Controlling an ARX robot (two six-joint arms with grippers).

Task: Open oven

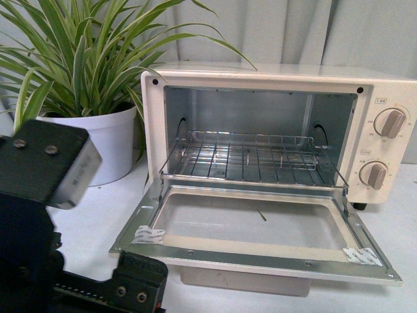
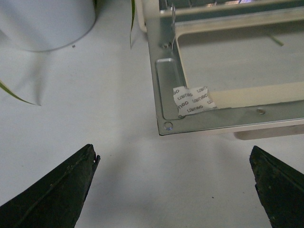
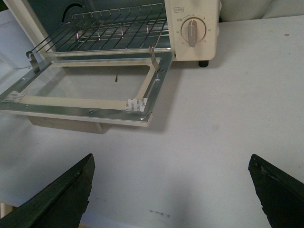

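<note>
Left gripper [image 2: 174, 153] & right gripper [image 3: 172, 159] wide apart, empty; cream oven [image 1: 280, 81] w/ door [image 1: 260, 259] flat down, wire rack [image 1: 247, 160] showing

One oven [image 1: 260, 75] — two knobs [image 1: 391, 122], one wire rack [image 1: 247, 156], two tape strips [image 1: 148, 235] — one potted plant [image 1: 107, 140]

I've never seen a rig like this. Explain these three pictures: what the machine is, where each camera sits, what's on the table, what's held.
This is a two-armed robot. The front view looks out from its body; the black block there is its left arm. The other two come from wrist cameras, looking past the dark fingers of the left gripper and right gripper; both are open, holding nothing. On the white table stand a cream-white boxy toaster oven, its glass door folded down flat, wire rack inside, and a leafy plant in a white pot.
</note>
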